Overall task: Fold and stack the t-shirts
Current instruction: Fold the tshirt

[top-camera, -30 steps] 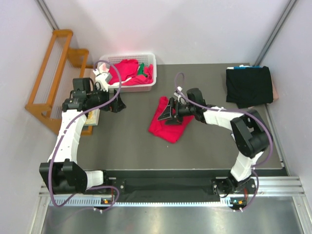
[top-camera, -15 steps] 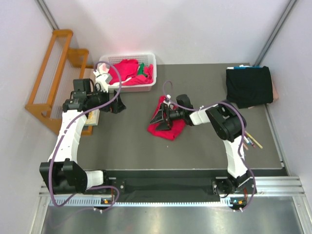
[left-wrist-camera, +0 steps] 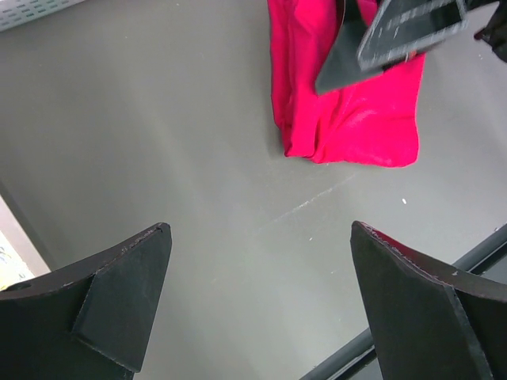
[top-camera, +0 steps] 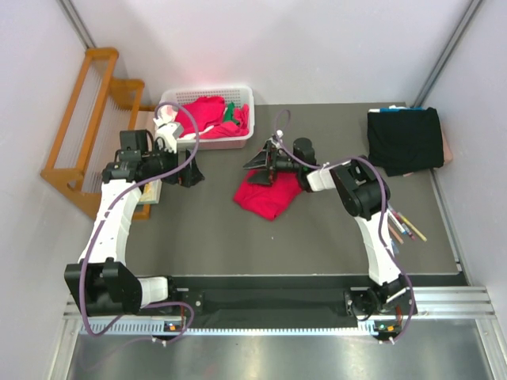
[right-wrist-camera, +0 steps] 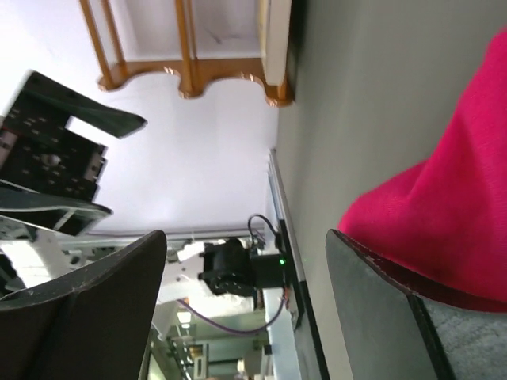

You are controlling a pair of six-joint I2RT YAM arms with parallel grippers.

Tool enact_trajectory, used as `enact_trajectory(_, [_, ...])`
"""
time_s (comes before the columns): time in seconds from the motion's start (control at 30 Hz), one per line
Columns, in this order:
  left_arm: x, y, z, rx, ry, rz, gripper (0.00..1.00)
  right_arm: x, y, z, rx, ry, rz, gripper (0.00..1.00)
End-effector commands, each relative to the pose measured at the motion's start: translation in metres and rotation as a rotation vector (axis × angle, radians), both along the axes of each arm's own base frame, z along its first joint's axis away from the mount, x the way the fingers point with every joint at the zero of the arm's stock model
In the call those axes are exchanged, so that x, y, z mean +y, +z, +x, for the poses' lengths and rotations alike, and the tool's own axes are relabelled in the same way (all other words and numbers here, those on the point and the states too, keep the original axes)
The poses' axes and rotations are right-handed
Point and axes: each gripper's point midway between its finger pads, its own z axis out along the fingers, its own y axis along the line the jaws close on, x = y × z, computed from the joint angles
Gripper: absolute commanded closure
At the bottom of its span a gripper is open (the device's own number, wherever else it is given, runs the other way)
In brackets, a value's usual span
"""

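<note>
A folded crimson t-shirt [top-camera: 268, 195] lies mid-table; it also shows in the left wrist view [left-wrist-camera: 348, 119] and the right wrist view [right-wrist-camera: 455, 226]. My right gripper [top-camera: 258, 164] is open and empty, turned on its side just above the shirt's far edge [right-wrist-camera: 245, 237]. My left gripper [top-camera: 190, 173] is open and empty over bare table, left of the shirt [left-wrist-camera: 261, 301]. More red shirts with bits of green and white [top-camera: 207, 113] fill the white basket [top-camera: 246, 96]. A folded black shirt [top-camera: 405, 139] lies at the back right.
A wooden rack [top-camera: 79, 119] stands off the table's left edge, also in the right wrist view [right-wrist-camera: 190, 47]. A book-like item [top-camera: 150, 192] lies under the left arm. Pens [top-camera: 404, 228] lie near the right arm. The table's front rail [top-camera: 317, 279] runs along the near edge.
My right gripper swept left across the red shirt, then moved to its far edge while the arm swung in. The shirt now lies more compact and slightly further left. The left arm barely moved.
</note>
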Motion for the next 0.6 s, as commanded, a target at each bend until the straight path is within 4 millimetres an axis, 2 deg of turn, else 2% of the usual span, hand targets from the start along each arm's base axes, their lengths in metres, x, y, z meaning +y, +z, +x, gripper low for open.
enact_trajectory(0.0, [0.004, 0.009, -0.003, -0.051, -0.008, 0.023, 0.01, -0.006, 0.019, 0.03, -0.048, -0.068, 0.097, 0.18])
enact_trajectory(0.03, [0.005, 0.009, -0.003, -0.054, -0.009, 0.026, 0.01, -0.008, 0.016, 0.038, -0.052, -0.084, 0.088, 0.18])
enact_trajectory(0.1, [0.005, 0.011, -0.003, -0.056, -0.008, 0.025, 0.01, -0.011, -0.009, 0.046, -0.012, -0.109, 0.036, 0.19])
enact_trajectory(0.13, [0.005, 0.011, -0.004, -0.054, -0.008, 0.027, 0.01, -0.014, -0.014, 0.051, -0.004, -0.121, 0.029, 0.19])
enact_trajectory(0.3, [0.006, 0.017, -0.006, -0.074, -0.008, 0.039, 0.01, -0.032, -0.054, 0.062, 0.04, -0.171, -0.072, 0.19])
enact_trajectory(0.33, [0.007, 0.017, -0.007, -0.076, -0.01, 0.041, 0.01, -0.038, -0.056, 0.064, 0.042, -0.184, -0.078, 0.19])
enact_trajectory(0.47, [0.006, 0.016, -0.008, -0.071, -0.014, 0.033, 0.01, -0.049, -0.044, 0.064, 0.006, -0.184, -0.076, 0.19])
enact_trajectory(0.5, [0.005, 0.016, -0.008, -0.069, -0.019, 0.031, 0.01, -0.049, -0.028, 0.064, -0.032, -0.182, -0.066, 0.19])
enact_trajectory(0.53, [0.005, 0.017, -0.009, -0.07, -0.019, 0.029, 0.01, -0.051, -0.024, 0.062, -0.032, -0.177, -0.081, 0.19])
enact_trajectory(0.57, [0.005, 0.017, -0.008, -0.072, -0.018, 0.028, 0.01, -0.051, -0.001, 0.061, -0.113, -0.168, -0.079, 0.19])
